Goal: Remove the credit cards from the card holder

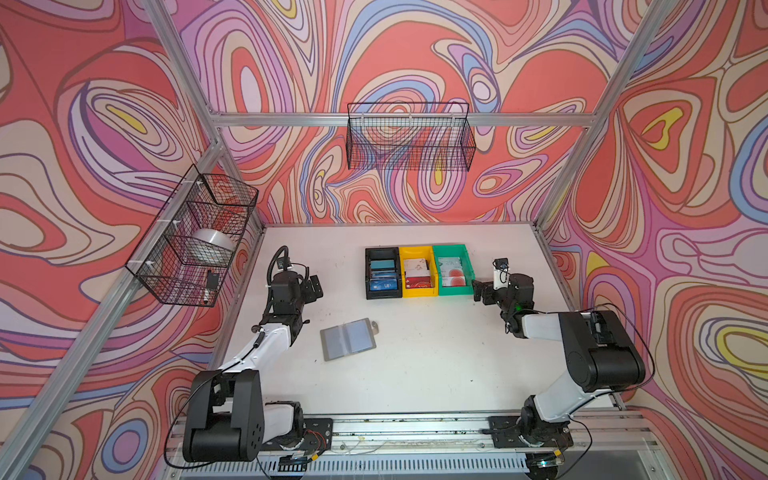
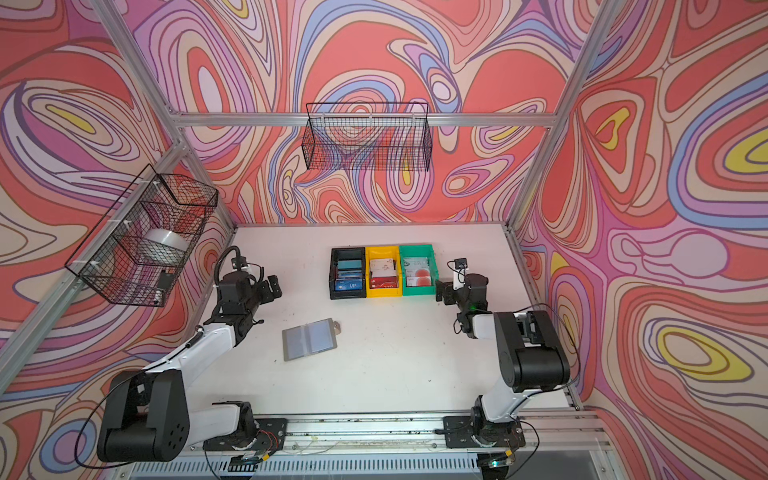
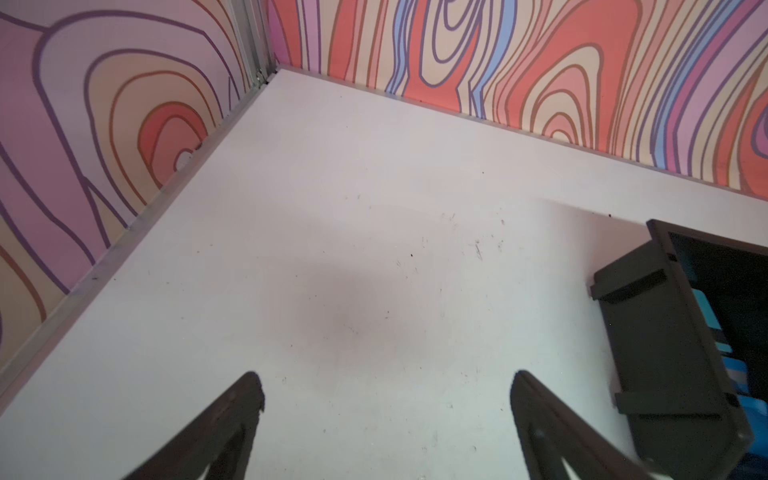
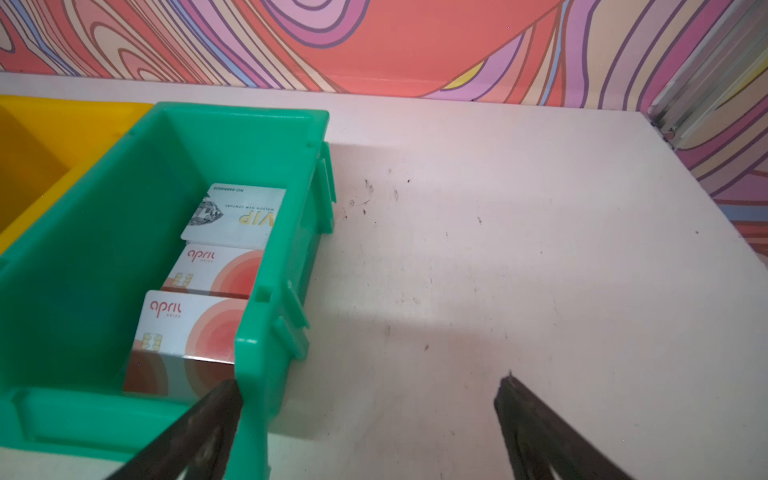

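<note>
card holder [image 1: 348, 339] flat mid-frame, credit cards [image 1: 382, 286] in bins [image 1: 451, 249] above, left gripper [image 1: 315, 286] and right gripper [image 1: 478, 291], jaws wide apart, empty

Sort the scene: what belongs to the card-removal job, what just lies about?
Job: flat grey booklet-like card holder; thin plastic cards: blue, red, whitish; plastic bins holding them: black, yellow, green.
Lying about: black wire baskets; silvery roll inside one.
</note>
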